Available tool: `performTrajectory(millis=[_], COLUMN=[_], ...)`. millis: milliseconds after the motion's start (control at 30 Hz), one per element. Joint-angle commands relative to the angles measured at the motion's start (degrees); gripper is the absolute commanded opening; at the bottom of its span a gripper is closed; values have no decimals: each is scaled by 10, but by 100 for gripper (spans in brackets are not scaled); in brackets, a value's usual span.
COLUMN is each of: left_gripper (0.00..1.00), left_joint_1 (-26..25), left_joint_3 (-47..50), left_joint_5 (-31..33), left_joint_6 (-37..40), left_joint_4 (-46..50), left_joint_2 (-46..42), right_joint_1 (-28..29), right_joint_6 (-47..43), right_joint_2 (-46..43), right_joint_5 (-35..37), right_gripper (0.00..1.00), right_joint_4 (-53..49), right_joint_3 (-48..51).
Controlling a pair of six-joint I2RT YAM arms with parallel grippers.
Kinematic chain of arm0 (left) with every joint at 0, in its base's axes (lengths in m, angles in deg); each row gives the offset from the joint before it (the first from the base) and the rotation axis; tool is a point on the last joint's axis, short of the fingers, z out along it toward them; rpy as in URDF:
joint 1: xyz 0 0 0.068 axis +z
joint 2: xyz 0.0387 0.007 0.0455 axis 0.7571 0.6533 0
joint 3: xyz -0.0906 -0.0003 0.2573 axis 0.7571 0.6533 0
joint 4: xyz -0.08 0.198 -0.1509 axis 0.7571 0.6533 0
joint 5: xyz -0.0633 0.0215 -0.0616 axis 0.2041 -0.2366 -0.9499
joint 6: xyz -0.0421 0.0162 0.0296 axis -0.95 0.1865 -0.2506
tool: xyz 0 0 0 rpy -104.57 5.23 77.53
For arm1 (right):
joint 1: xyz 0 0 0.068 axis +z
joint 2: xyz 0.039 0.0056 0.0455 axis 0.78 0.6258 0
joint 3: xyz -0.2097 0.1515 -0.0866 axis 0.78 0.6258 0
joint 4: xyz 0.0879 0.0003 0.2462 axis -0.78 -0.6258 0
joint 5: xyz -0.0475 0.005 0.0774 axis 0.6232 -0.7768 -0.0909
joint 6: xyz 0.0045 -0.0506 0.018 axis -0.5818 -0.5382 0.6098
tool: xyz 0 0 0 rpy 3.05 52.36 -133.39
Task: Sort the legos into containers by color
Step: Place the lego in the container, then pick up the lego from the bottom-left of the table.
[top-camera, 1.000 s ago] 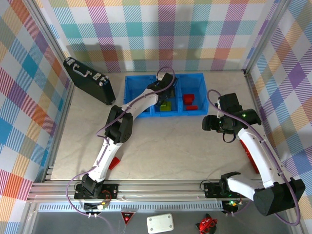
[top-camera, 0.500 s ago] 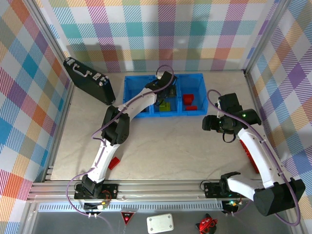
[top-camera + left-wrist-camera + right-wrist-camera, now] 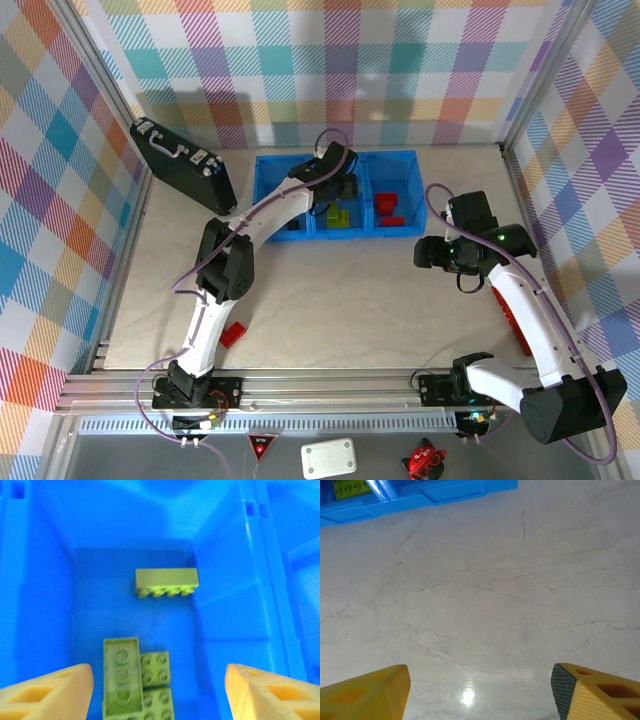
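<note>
Several lime green legos (image 3: 121,677) are seen on the floor of the middle compartment (image 3: 220,625) of the blue tray (image 3: 398,235). Three are clustered and touching, and one more (image 3: 166,582) is tipped on its side near the far wall, apart from them. Two red legos (image 3: 390,205) are held in the right compartment. The left compartment is largely hidden by the left arm, so its contents cannot be told. One red brick (image 3: 232,335) is seen on the table (image 3: 350,300), beside the left arm and well apart from the tray.

The left gripper (image 3: 159,685) is held above the green cluster with its jaws spread wide and nothing between them. The right gripper (image 3: 480,690) is likewise spread wide and empty over bare table.

The bricks are judged light, rigid and smooth, so a pinch across the two plain long sides is advised. A grip taken on a corner or on the studs is likely to let a brick twist or slip out.
</note>
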Motion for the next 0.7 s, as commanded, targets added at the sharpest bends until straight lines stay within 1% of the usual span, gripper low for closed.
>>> performTrajectory(millis=[0, 100, 167, 200, 467, 667], left_gripper=[68, 67, 67, 67, 68, 69], left_joint_1=[-3, -8, -15, -16, -17, -15], left_joint_3=[37, 94, 133, 150, 274, 352], left_joint_5=[-17, -25, 1, 3, 11, -14], left_joint_6=[-2, 32, 40, 42, 17, -19], left_joint_4=[41, 32, 39, 40, 91, 142], left_joint_2=[-58, -103, -135, -148, -242, -288], right_joint_1=[3, 4, 5, 6, 12, 23], right_joint_6=[5, 5, 5, 4, 4, 7], right_joint_2=[3, 8, 11, 13, 28, 38], right_joint_5=[-15, -18, -19, -18, -19, -21], right_gripper=[76, 75, 76, 76, 75, 75], right_joint_4=[7, 11, 14, 15, 21, 27], right_joint_3=[5, 7, 9, 8, 14, 18])
